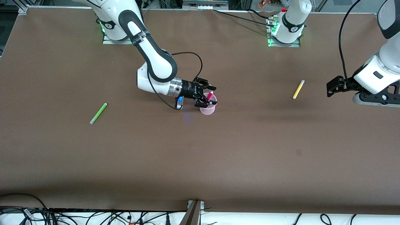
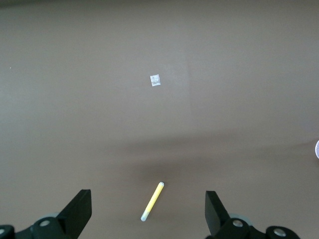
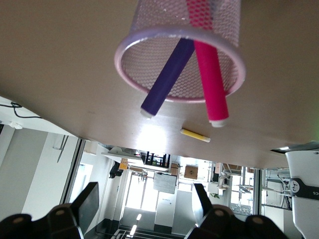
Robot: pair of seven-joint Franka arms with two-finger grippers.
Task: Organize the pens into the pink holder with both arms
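Table [image 1: 200, 162]: big brown matte sheet, mostly bare. Tons of open room toward the front camera, where nothing sits between the pens and the front edge.

Edges: the robot bases stand along one long edge, and cables hang off the edge nearest the camera.

Pink holder [image 1: 208, 106]: sits about mid-table. The right wrist view shows it's actually fine mesh with a smooth round rim [image 3: 179, 64], slightly tapered, pale pink.

Inside the holder: the magenta pen [image 3: 209, 74] and the purple pen [image 3: 167, 74], both leaning with their pale ends poking out past the rim. In the front view only the magenta pen [image 1: 209, 95] shows, sticking up out of the cup.

Right end effector [image 1: 208, 93]: right at the holder's rim, arm reaching in low from its base. Fingers [image 3: 87, 199] are spread apart, gripping nothing.

Left end effector [image 1: 332, 87]: hangs above the table near the left arm's end, fingers [image 2: 79, 209] wide apart and empty, with the yellow pen showing between them down on the table.

Yellow pen [image 1: 298, 89]: lying flat on the table toward the left arm's end, well apart from the holder, open space all round it.

Green pen [image 1: 98, 113]: lying flat toward the right arm's end, a bit nearer the camera than the holder, also alone.

Small pale square mark [image 2: 155, 80]: on the table surface, seen from the left wrist.
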